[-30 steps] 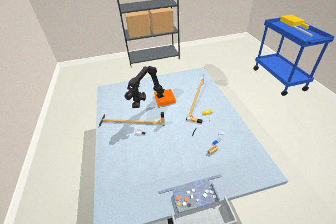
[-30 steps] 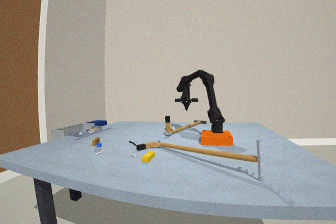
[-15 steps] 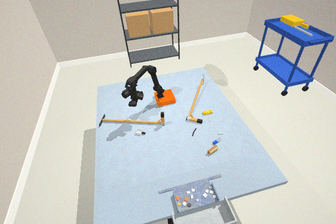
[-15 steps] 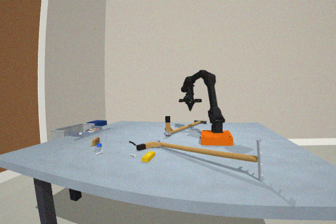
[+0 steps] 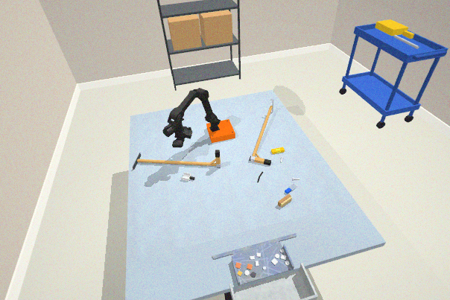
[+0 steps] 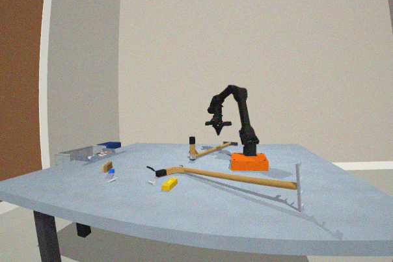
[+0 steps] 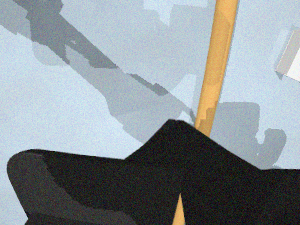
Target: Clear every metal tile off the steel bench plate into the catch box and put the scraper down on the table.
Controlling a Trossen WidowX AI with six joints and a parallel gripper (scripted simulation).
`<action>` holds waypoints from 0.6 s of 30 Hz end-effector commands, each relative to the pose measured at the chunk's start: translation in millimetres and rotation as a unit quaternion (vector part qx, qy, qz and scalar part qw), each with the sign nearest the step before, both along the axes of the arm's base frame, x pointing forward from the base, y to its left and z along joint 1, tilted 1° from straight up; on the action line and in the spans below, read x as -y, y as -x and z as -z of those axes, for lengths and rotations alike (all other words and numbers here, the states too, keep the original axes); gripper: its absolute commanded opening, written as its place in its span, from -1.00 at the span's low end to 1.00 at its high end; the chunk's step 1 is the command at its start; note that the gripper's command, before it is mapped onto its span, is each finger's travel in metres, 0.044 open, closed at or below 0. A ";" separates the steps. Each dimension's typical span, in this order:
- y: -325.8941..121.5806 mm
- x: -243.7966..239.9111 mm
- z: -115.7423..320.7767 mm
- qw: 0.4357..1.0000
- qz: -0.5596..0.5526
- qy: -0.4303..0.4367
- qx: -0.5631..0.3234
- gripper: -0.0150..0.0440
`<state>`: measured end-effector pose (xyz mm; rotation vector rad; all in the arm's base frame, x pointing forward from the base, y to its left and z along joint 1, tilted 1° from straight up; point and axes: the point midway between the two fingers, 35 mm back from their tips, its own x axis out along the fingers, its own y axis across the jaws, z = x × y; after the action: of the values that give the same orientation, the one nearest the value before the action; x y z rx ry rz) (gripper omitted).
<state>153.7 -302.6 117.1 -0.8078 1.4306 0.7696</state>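
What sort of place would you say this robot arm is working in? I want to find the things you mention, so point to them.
Probably a workshop or storeroom: there is a shelf rack [image 5: 238,36] with cardboard boxes [image 5: 184,32], a wheeled blue cart [image 5: 376,92], and a table [image 5: 168,219] [image 6: 228,227] strewn with small tools.

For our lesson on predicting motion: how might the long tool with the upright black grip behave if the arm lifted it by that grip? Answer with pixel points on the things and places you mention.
The scraper [image 5: 175,162] [image 6: 213,150] would probably stay stiff, its shaft looking straight and wooden. It might tip head-down, since most of its length extends away from the grip.
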 end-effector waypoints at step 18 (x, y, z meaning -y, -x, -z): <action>-0.2 2.6 59.2 1.000 0.003 -0.002 -0.003 -0.49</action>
<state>154.9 -306.0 69.4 -0.8067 1.4310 0.7685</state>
